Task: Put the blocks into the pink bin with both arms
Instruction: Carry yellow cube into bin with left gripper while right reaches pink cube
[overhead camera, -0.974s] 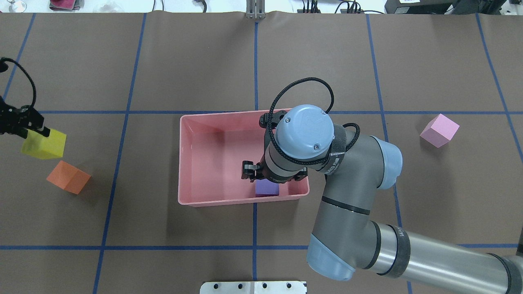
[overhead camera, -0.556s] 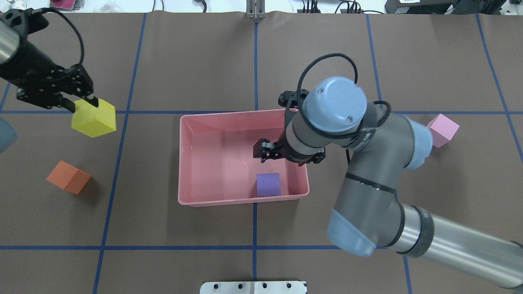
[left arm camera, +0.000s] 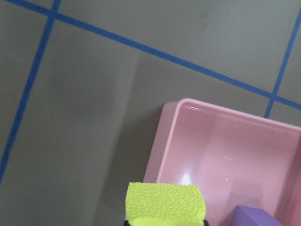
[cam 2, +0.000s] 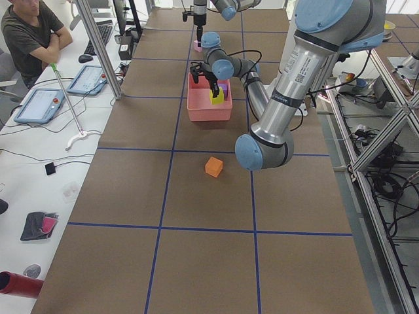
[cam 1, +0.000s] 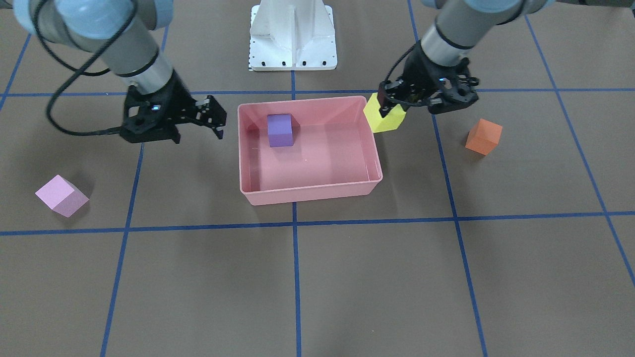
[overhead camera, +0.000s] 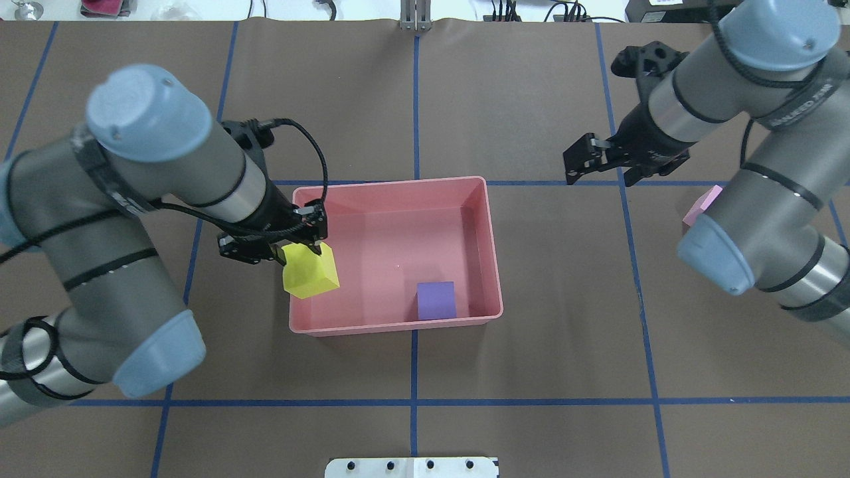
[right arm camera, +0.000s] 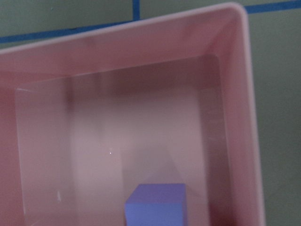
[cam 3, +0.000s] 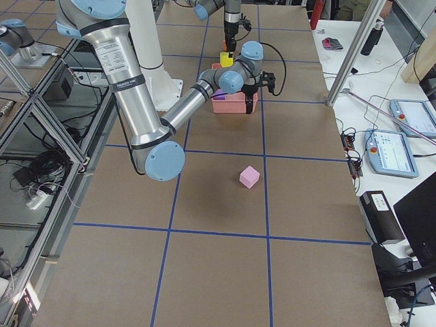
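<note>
My left gripper (overhead camera: 297, 252) is shut on the yellow block (overhead camera: 310, 273) and holds it above the left wall of the pink bin (overhead camera: 392, 245); in the front view the yellow block (cam 1: 384, 119) hangs just outside the bin's rim (cam 1: 307, 196). The purple block (overhead camera: 436, 300) lies inside the bin by its near wall. My right gripper (overhead camera: 599, 178) is open and empty, up and to the right of the bin. The light pink block (cam 1: 62, 196) lies on the table on my right. The orange block (cam 1: 483, 136) lies on my left, hidden overhead by my left arm.
The white base pedestal (cam 1: 292, 34) stands at the robot's edge of the table. Blue tape lines cross the brown table cover. A person sits at a side desk (cam 2: 33, 33) beyond the table's edge.
My left gripper has carried the yellow block from the far left to the bin's left wall. My right gripper has risen out of the bin and moved right, leaving the purple block inside.
</note>
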Tool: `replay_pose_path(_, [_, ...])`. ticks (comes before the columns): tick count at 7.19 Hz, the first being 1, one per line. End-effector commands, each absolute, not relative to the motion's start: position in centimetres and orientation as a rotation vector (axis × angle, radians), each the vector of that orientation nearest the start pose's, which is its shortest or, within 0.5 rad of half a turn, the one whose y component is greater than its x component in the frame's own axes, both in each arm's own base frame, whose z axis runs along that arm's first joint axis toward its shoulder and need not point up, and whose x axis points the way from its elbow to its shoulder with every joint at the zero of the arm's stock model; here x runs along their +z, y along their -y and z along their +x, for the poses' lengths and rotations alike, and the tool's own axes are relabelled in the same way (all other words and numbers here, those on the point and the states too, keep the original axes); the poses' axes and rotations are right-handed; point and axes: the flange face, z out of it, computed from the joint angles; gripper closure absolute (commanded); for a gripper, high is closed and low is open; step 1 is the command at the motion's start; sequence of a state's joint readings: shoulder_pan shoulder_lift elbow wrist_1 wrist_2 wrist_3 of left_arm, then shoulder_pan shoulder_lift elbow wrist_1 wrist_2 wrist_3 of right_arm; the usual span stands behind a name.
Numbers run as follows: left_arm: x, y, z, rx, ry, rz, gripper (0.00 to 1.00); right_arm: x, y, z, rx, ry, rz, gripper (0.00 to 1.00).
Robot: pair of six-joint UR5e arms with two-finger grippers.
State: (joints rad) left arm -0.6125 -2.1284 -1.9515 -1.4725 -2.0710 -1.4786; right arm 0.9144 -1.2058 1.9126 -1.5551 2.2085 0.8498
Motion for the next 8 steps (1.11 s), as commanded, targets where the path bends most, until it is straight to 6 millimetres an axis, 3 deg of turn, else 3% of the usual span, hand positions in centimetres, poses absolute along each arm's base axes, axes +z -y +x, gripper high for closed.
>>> replay_pose_path(1, [17.0,39.8,50.4,-0.252,-0.9,-0.173,0.79,36.5,52.7,-24.8,-0.214,0.835,0.161,0.01])
replay_pose_path(2, [16.3,39.9,52.7,-0.24,-0.887,-0.185,0.79,39.2,54.2,-23.8,-0.266,0.802,0.166,0.01])
replay_pose_path(3, [16.9,39.4,54.0,-0.232,-0.869,-0.193,0.72,40.5,54.9,-23.1,-0.255,0.786,0.153,0.01])
replay_pose_path(4, [17.2,39.1,54.8,-0.233,-0.855,-0.164,0.68,42.7,54.5,-22.8,-0.196,0.769,0.097,0.01])
replay_pose_path(5, [17.3,39.2,54.9,-0.233,-0.853,-0.161,0.52,44.8,53.8,-22.4,-0.044,0.756,0.012,0.01])
replay_pose_path(6, [17.3,39.5,54.7,-0.24,-0.851,-0.142,0.01,48.2,52.8,-21.8,0.108,0.722,-0.087,0.01])
replay_pose_path(7, [17.0,39.9,54.3,-0.251,-0.855,-0.12,0.0,51.4,52.4,-21.6,0.233,0.684,-0.17,0.01])
replay_pose_path(8, [16.8,41.2,53.1,-0.274,-0.862,-0.109,0.0,52.0,52.6,-21.8,0.338,0.684,-0.198,0.01])
